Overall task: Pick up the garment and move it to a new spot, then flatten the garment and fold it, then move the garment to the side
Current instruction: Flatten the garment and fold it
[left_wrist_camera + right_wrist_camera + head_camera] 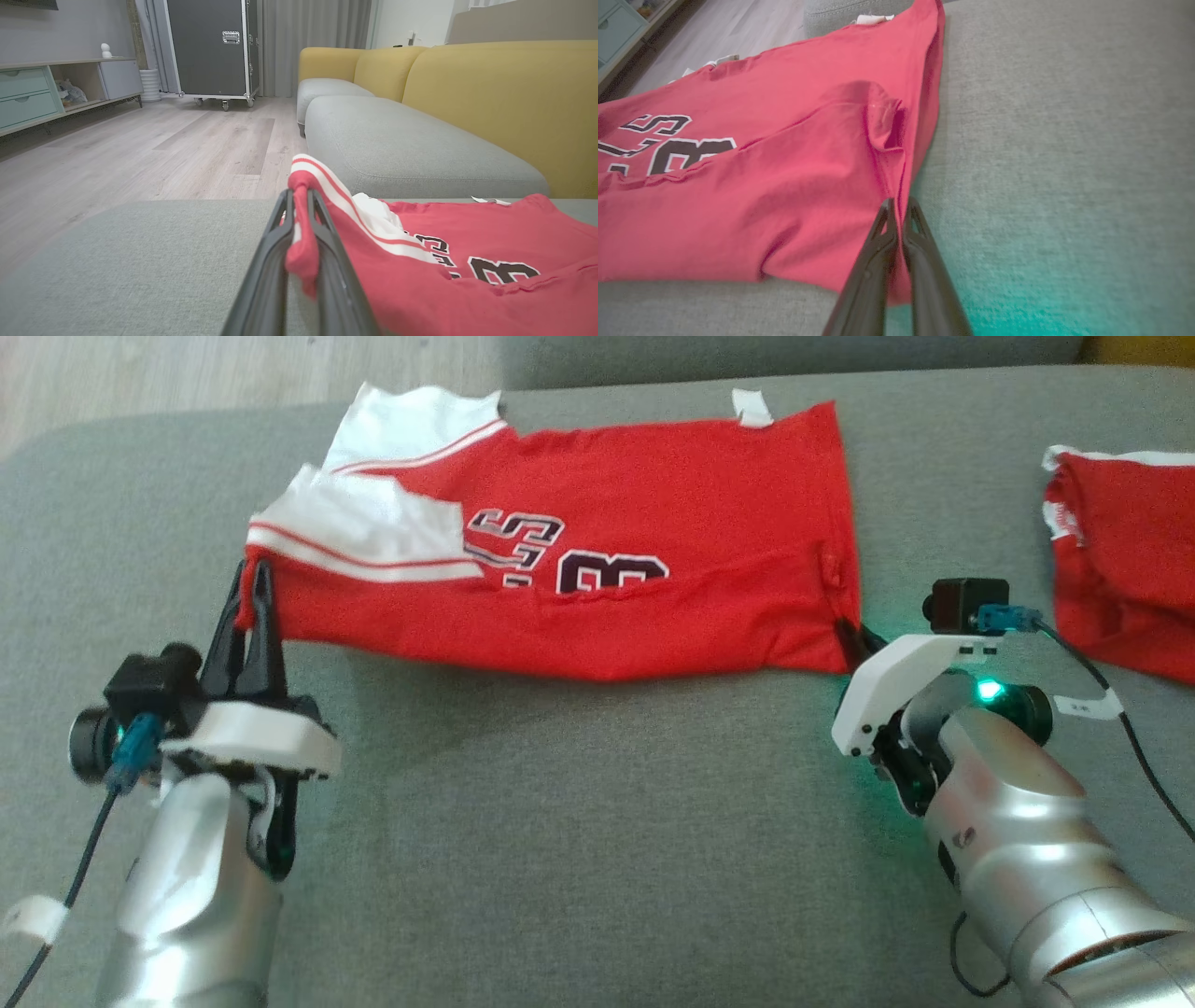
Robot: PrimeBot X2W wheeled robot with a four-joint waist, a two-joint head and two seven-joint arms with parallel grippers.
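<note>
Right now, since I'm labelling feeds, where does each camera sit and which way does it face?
Head view: on the head, looking down at the grey cushion and red jersey; left gripper and right gripper show, plus forearms.
Left wrist view: on the left wrist, low over the cushion, facing the wooden floor and yellow sofa; its fingers pinch a jersey corner.
Right wrist view: on the right wrist, looking down along the jersey's other edge; its fingers pinch the hem.
Shared: all show the jersey's black lettering.
</note>
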